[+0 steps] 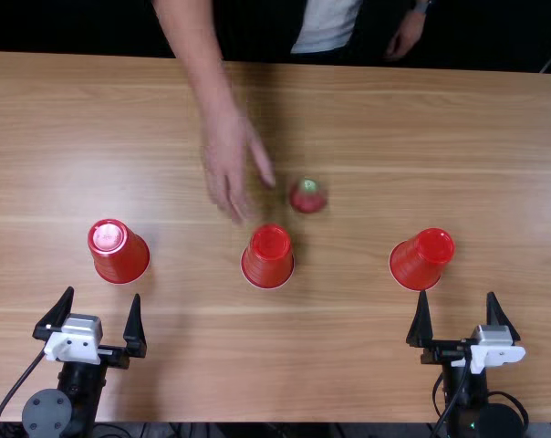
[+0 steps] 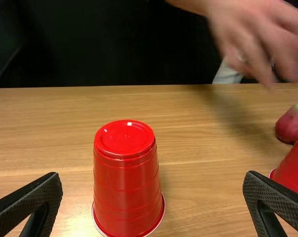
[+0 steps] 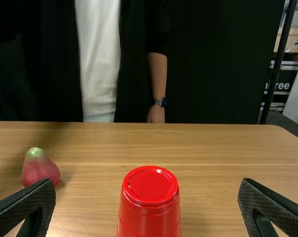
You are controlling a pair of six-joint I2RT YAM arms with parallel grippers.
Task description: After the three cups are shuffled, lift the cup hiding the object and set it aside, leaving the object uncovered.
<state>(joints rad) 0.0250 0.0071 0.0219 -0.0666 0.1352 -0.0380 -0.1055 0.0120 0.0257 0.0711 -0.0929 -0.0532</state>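
Note:
Three red cups stand upside down in a row on the table: the left cup (image 1: 118,250) (image 2: 127,177), the middle cup (image 1: 268,256) (image 2: 294,168) and the right cup (image 1: 422,258) (image 3: 150,202). A small red object with a green tip (image 1: 307,195) (image 2: 291,123) (image 3: 39,168) lies uncovered just behind the middle cup. A person's hand (image 1: 232,164) (image 2: 255,37) hovers above the table beside that object. My left gripper (image 1: 93,321) sits open near the front edge, in front of the left cup. Open too, my right gripper (image 1: 458,319) rests in front of the right cup.
The wooden table (image 1: 440,137) stretches wide behind the cups. A person in dark clothes stands at the far edge (image 3: 119,59). Both arm bases sit at the near edge.

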